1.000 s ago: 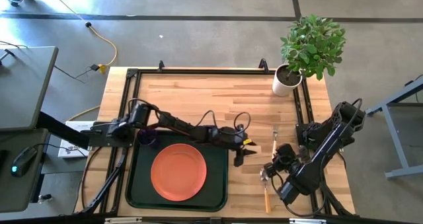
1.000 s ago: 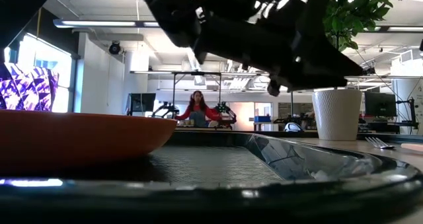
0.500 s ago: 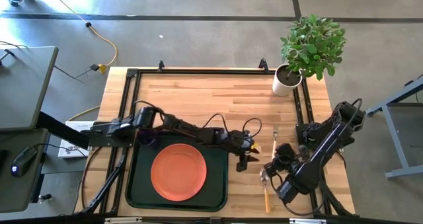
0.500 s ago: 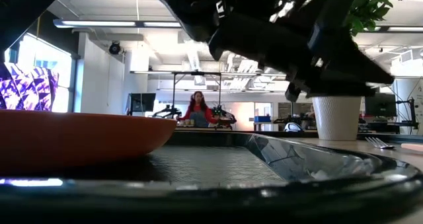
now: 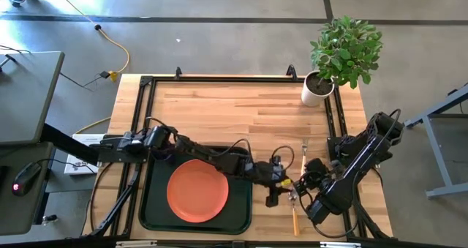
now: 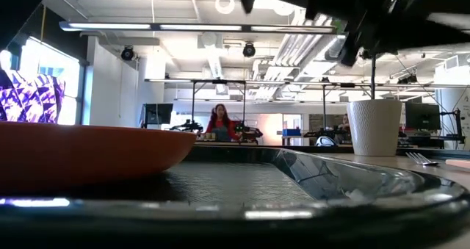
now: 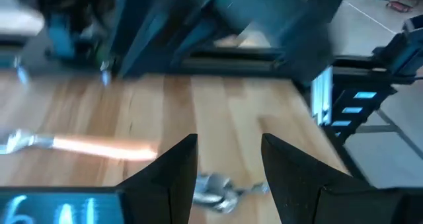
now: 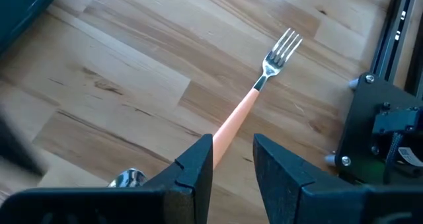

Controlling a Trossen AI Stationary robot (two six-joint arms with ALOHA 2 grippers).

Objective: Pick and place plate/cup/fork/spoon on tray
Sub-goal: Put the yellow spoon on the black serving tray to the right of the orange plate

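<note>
Glossy plastic plate [image 5: 196,190] on a textured dark tray [image 5: 238,160], pale wood-grain table [image 5: 241,109], shiny metal fork [image 8: 254,92] tines

A pale wooden tabletop [image 5: 219,109] framed by black rails carries everything here. The dark tray [image 5: 150,204] sits on its near left part. On the bare wood right of the tray lie the fork [image 5: 303,157], with its tines toward the far edge, and the spoon [image 5: 295,216] nearer the front. A white plant pot [image 5: 316,91] stands at the far right corner.
</note>
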